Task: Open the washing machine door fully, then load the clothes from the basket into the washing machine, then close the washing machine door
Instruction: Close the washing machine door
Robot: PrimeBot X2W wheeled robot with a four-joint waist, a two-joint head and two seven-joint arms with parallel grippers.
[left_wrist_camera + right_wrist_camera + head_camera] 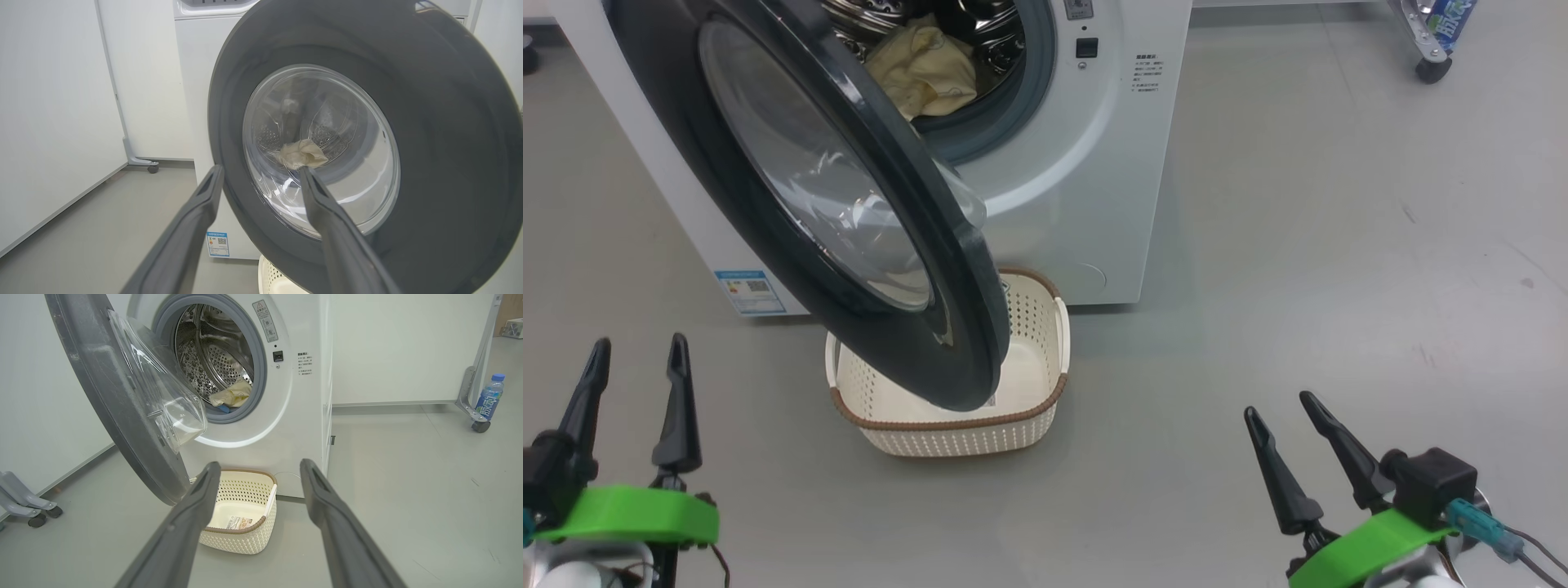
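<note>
The washing machine (1086, 163) stands at the top of the head view, its black-rimmed door (849, 212) swung partly out over the basket (1058, 327). Pale yellow clothes (927, 69) lie in the steel drum (212, 347); the right wrist view shows these clothes (233, 396) with a blue bit under them. The cream basket (245, 539) on the floor holds just a label. My left gripper (639, 347) is open and empty, low left, facing the door's outer side (429, 122). My right gripper (1278, 406) is open and empty, low right, back from the basket.
A white wall panel on wheeled feet (24, 498) stands left of the machine. At the far right, a blue-labelled bottle (489, 396) rests by a caster frame (1429, 61). Bare grey floor (1298, 245) spreads right of the machine.
</note>
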